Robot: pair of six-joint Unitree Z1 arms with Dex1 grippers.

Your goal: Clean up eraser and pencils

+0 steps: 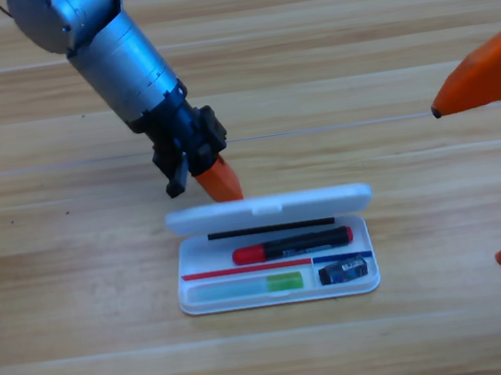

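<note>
The wooden table (79, 361) fills the room's view. On it the white case (268, 211) lies open. Just behind its lid the left pincer (217, 181) points down, gap hidden. Right of the case, the right pincer (500, 166) waits spread wide. Inside lie red marker (291, 245), green stick (246, 288), eraser (346, 270).

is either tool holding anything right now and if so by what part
Nothing is held. The left tool sits behind the white case's lid; the right tool waits open at the right edge.
</note>
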